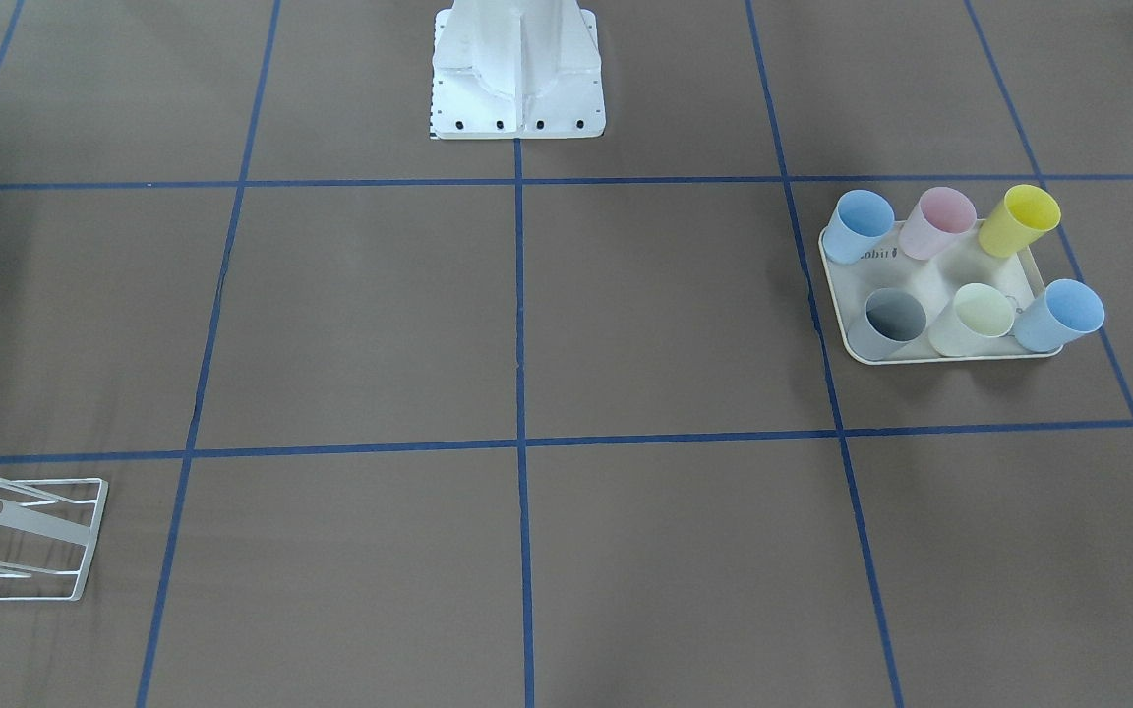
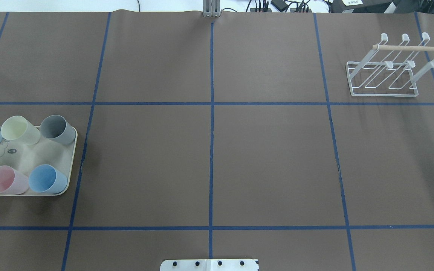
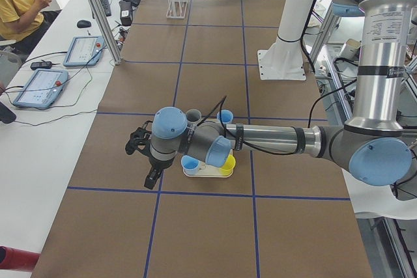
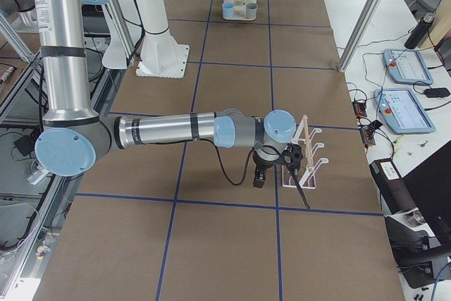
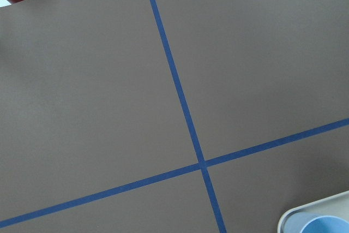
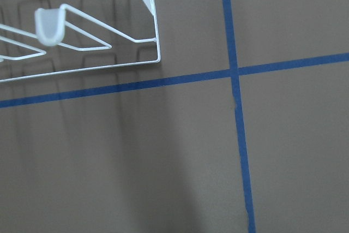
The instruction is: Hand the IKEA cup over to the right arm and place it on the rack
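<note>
On cream tray (image 1: 956,267), six cups (image 1: 893,321)

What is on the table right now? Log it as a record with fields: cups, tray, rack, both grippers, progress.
cups: six, upright on the tray. Row nearer the robot: blue cup, pink cup, yellow cup. Farther row: grey cup, pale cream cup, second blue cup
tray: cream tray, robot's left side
rack: white wire rack with wooden dowel, robot's right side, no cup on it
left gripper: beside the tray, open
right gripper: beside the rack, open
progress: no cup moved yet
</note>
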You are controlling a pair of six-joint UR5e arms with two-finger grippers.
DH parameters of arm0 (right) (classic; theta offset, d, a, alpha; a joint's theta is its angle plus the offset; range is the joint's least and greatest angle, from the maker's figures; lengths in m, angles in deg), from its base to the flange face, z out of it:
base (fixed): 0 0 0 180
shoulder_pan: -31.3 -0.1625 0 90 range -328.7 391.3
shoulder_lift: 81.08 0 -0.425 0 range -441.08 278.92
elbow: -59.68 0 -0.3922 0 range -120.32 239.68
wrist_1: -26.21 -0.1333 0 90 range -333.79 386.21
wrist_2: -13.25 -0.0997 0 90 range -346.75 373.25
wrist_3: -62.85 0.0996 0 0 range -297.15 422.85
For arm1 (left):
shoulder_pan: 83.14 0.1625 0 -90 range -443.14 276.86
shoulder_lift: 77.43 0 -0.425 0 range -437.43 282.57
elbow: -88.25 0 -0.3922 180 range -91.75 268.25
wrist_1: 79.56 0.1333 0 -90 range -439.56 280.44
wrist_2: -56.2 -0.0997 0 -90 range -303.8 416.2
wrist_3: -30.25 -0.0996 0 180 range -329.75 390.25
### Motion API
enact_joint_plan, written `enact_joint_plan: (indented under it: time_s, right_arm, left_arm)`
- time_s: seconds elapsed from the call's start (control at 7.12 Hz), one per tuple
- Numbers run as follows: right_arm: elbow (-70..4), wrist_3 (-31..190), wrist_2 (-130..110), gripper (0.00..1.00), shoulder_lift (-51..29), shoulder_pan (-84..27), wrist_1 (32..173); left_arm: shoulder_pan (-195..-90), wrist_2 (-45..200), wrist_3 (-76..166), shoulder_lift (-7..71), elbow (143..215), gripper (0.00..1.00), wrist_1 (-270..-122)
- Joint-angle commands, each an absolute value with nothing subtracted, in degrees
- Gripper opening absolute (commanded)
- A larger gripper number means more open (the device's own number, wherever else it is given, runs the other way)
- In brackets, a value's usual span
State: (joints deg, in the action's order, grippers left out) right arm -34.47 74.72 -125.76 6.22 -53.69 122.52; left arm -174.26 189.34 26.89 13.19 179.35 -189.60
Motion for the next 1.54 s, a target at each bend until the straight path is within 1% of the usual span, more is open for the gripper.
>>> enact_joint_plan:
  time_s: [0.0, 0.28, 0.42, 0.56, 0.84, 0.98, 1.4]
  right_arm:
    - [-34.71, 74.8, -126.15, 1.0, 6.02, -53.61, 122.45]
    - [-35.06, 74.8, -126.06, 1.0, 4.97, -51.42, 122.36]
    - [-34.28, 74.72, -125.97, 1.0, 3.49, -50.28, 122.36]
    - [-33.75, 74.71, -126.06, 1.0, 3.21, -49.83, 122.36]
    - [-34.01, 74.54, -126.15, 1.0, 3.12, -49.74, 122.36]
    - [-34.19, 74.54, -126.24, 1.0, 3.03, -49.65, 122.36]
    - [-34.1, 74.45, -126.24, 1.0, 2.86, -48.34, 122.28]
  left_arm:
    - [-174.2, 190.58, 26.65, 12.57, 179.48, 1.0, -191.43]
    - [-167.47, 193.23, 27.0, 12.22, 178.78, 1.0, -192.75]
    - [-165.95, 193.05, 27.08, 12.13, 178.26, 1.0, -193.98]
    - [-165.85, 192.96, 27.0, 11.87, 176.51, 1.0, -194.16]
    - [-162.96, 193.05, 27.17, 11.95, 170.64, 1.0, -200.99]
    - [-162.51, 193.4, 31.87, 12.65, 169.04, 1.0, -201.28]
    - [-158.13, 193.4, 39.61, 12.22, 169.54, 1.0, -205.68]
